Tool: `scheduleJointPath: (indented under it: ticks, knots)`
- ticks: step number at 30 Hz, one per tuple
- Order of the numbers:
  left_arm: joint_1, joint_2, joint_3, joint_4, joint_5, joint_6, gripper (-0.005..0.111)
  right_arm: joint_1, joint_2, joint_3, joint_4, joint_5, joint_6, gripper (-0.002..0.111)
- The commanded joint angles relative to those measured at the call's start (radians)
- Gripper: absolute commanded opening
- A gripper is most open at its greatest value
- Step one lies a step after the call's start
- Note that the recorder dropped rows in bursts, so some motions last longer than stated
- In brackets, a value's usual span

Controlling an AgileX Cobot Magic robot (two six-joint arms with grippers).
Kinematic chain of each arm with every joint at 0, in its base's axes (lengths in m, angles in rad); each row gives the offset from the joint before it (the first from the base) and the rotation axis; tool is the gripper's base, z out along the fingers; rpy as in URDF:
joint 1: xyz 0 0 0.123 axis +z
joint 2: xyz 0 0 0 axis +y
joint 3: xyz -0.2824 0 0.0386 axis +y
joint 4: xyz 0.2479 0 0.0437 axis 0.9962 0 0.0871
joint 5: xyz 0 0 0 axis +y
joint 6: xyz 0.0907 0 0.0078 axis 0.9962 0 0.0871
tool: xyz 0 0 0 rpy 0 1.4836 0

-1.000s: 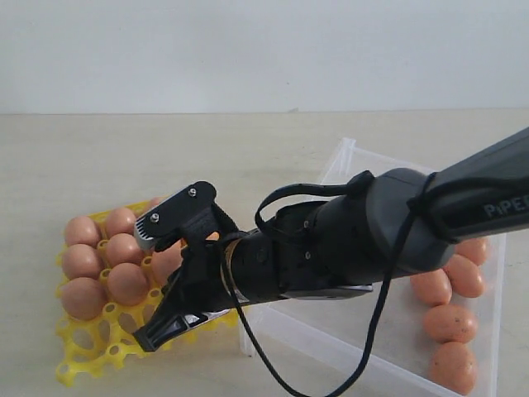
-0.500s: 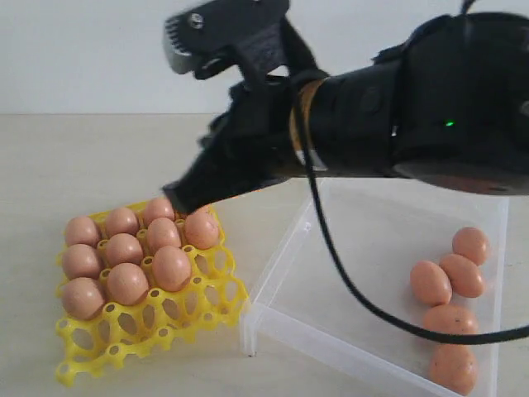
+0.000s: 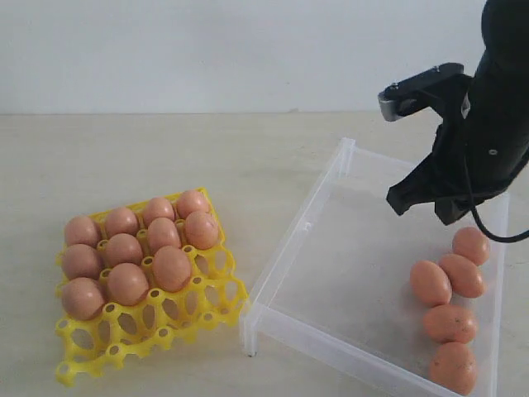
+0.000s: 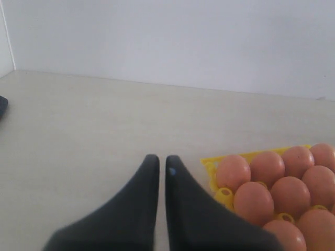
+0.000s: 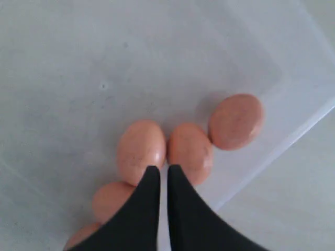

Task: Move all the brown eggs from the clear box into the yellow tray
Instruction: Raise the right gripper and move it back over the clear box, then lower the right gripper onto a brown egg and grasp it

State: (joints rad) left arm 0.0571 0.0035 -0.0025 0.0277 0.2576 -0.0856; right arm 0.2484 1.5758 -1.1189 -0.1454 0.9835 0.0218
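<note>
The yellow tray (image 3: 124, 343) sits at the left and holds several brown eggs (image 3: 126, 248) in its back rows; its front cups are bare. At the right, the clear box (image 3: 299, 225) has several brown eggs (image 3: 450, 322) along its right wall. My right gripper (image 3: 399, 201) hangs above that cluster, shut and empty. In the right wrist view its tips (image 5: 158, 170) point at two touching eggs (image 5: 140, 149) on the box floor (image 5: 104, 63). My left gripper (image 4: 158, 159) is shut and empty, high over the table with the tray off to its right.
A pale wooden table (image 3: 165, 157) carries both containers, with a white wall behind. The tray's right corner meets the box's near left corner. A dark object (image 4: 2, 106) shows at the edge of the left wrist view.
My right arm has lifted off the yellow tray and swung right, and now hangs over the eggs in the clear box. The tray's eggs are no longer covered.
</note>
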Motion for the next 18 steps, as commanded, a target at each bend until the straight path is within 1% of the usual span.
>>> scheduleJointPath:
  ticks: [1, 2, 4, 6, 8, 9, 15, 18]
  knots:
    - [0.003, -0.003, 0.003, 0.002, -0.003, 0.0, 0.004, -0.079, 0.047, -0.031, 0.213, 0.027, -0.15, 0.003]
    - [0.003, -0.003, 0.003, 0.002, -0.003, 0.0, 0.004, -0.079, 0.054, -0.031, 0.216, 0.024, -0.17, 0.008]
    - [0.003, -0.003, 0.003, 0.002, -0.003, 0.0, 0.004, -0.076, 0.07, -0.031, 0.224, 0.028, -0.19, 0.024]
    - [0.003, -0.003, 0.003, 0.002, -0.003, 0.0, 0.004, -0.076, 0.09, -0.031, 0.227, 0.026, -0.19, 0.045]
    - [0.003, -0.003, 0.003, 0.002, -0.003, 0.0, 0.004, -0.076, 0.11, -0.031, 0.222, 0.016, -0.19, 0.061]
    - [0.003, -0.003, 0.003, 0.002, -0.003, 0.0, 0.004, -0.076, 0.121, -0.031, 0.222, 0.011, -0.185, 0.065]
    - [0.003, -0.003, 0.003, 0.002, -0.003, 0.0, 0.004, -0.076, 0.197, -0.031, 0.212, -0.003, -0.159, 0.06]
    - [0.003, -0.003, 0.003, 0.002, -0.003, 0.0, 0.004, -0.076, 0.231, -0.031, 0.204, -0.009, -0.15, 0.06]
